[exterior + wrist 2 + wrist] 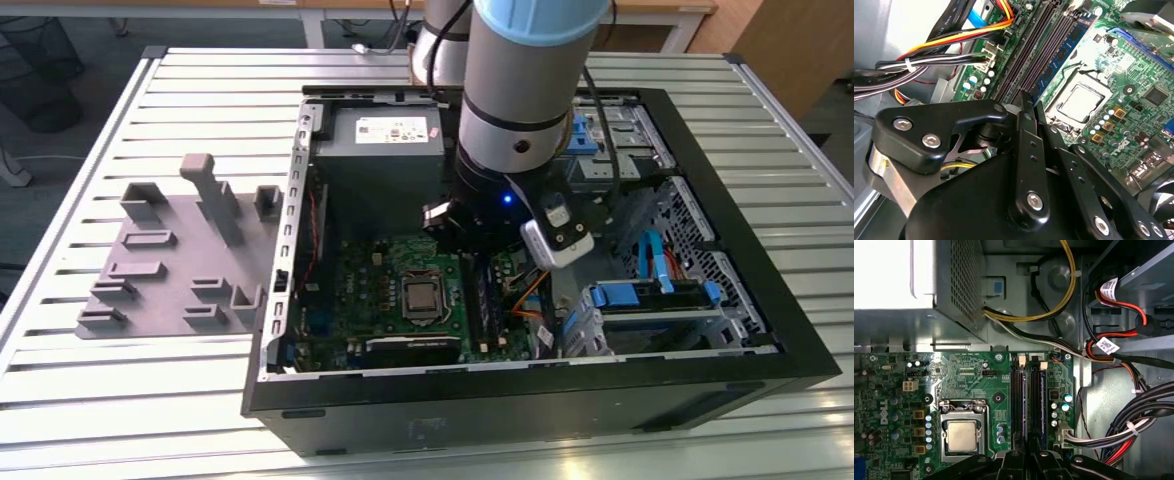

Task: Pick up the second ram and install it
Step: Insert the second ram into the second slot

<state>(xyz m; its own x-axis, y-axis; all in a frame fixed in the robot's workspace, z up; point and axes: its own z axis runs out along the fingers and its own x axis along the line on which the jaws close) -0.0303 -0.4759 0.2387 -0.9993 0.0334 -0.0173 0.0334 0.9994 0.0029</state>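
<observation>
**Gripper Down on the Memory Slots, Stick Standing in the Board**

The gripper (1026, 100) hung inside the open computer case (747, 330), over the memory slots just beside the processor socket (961, 435). In the second wrist view its black fingers (1029, 150) were drawn together with barely a gap at the tips, so it looked nearly closed. The tips sat over the slot rows. They most likely pinched a memory stick.

The second ram (1037, 390), a thin blue-green stick, stood upright in one of the long slots, parallel to the socket's side and one slot row away from it. Tan clips (1043, 365) marked the far ends of the slots. In the second wrist view the same stick (1066, 52) ran from the fingertips away along the slot rows.

As for writing, the green motherboard (969, 377) carried white printed lettering on the side of the socket away from the slots, and fine white print around its parts. The silver power supply (387, 135), beyond the socket at the back of the case, wore a white printed label (396, 128). Two white tags (1108, 288) with dark print hung on the red and black cables well beyond the slots.

Outside the case, far from the socket, a grey plastic holder (174, 260) sat on the slatted table (134, 400).
</observation>
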